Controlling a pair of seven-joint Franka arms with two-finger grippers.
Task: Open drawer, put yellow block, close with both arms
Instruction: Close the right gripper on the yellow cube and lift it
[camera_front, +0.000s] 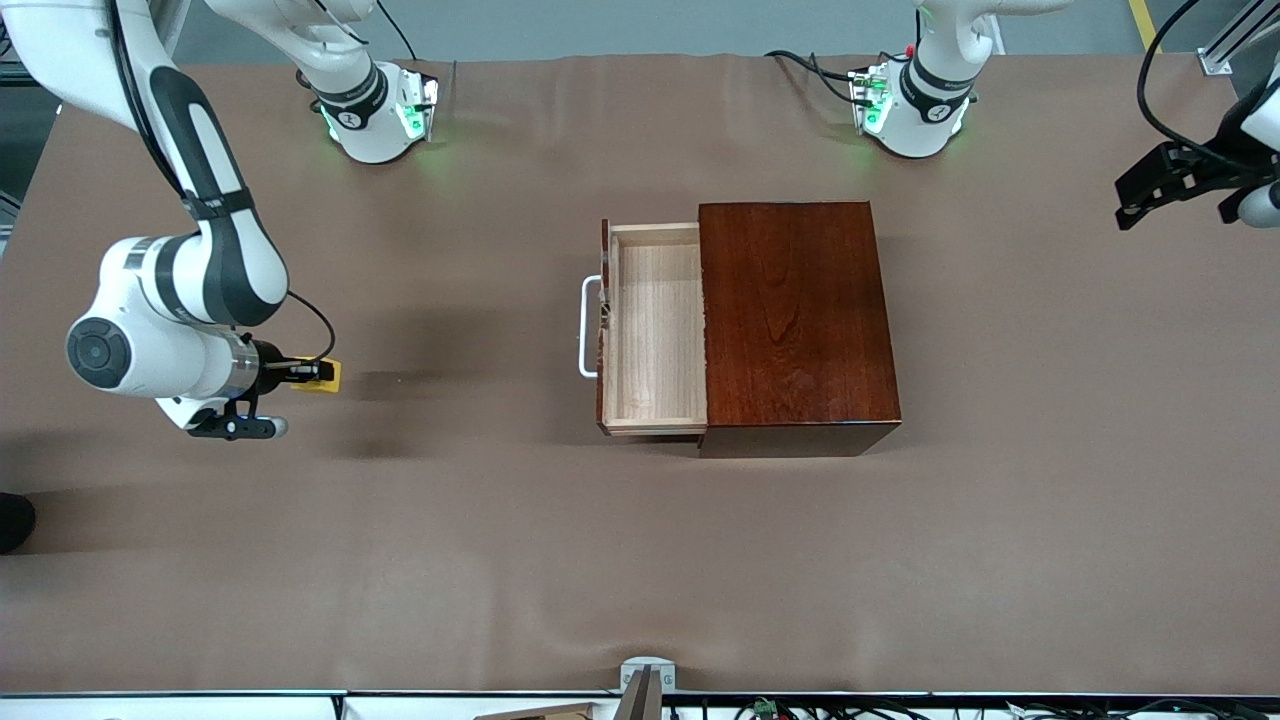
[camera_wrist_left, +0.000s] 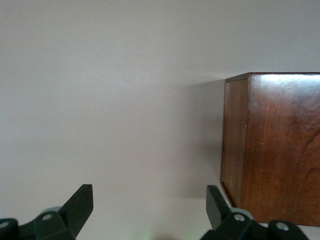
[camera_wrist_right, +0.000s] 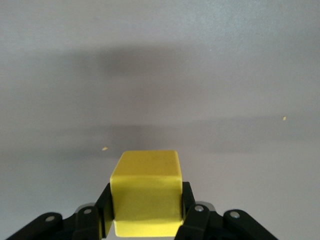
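While the right gripper (camera_front: 305, 372) holds the yellow block (camera_front: 322, 374) toward the right arm's end of the table, you should carry it level across to the open drawer (camera_front: 655, 330) and lower it over the bare wooden tray, well clear of the white handle (camera_front: 588, 327) and of the mahogany box (camera_front: 795, 315), before you part the fingers. Keep the grip square, since a tilted cube could catch the drawer's front edge. In the right wrist view the yellow block (camera_wrist_right: 146, 192) sits squarely between the two fingers (camera_wrist_right: 187, 200), which clamp its opposite side faces, with its outer face projecting past the fingertips. The left gripper (camera_front: 1165, 183) waits over the left arm's end of the table, its fingers (camera_wrist_left: 80, 204) spread wide and empty, the box well away on the table below.
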